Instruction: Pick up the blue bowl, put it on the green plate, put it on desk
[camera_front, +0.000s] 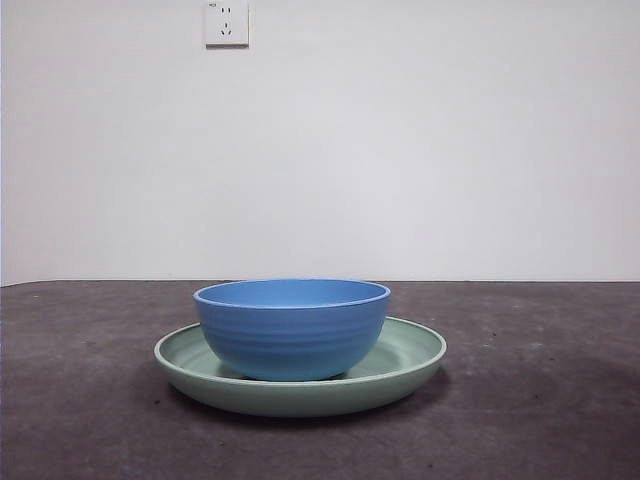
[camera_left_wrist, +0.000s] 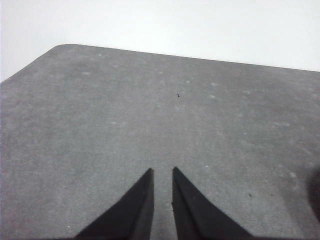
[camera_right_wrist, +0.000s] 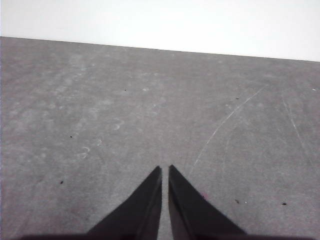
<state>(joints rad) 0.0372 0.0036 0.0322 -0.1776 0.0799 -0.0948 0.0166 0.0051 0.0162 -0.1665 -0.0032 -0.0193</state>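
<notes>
The blue bowl (camera_front: 291, 328) sits upright inside the green plate (camera_front: 412, 355), at lower centre of the front view, on the desk (camera_front: 540, 400). Neither gripper is near it. The left gripper (camera_left_wrist: 162, 172) and right gripper (camera_right_wrist: 165, 169) hang over bare desk, jaws nearly pressed together, holding nothing. The wall socket (camera_front: 226, 22) at upper left carries markings too small to read.

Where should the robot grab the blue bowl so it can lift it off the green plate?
Probably the rim. The blue bowl stands upright in the green plate, mouth open upward, so its thin rim is free all round. Come straight down from above, one jaw inside and one outside the wall. The round sides look too wide and curved to pinch, and the plate's raised rim blocks a low sideways approach.
</notes>
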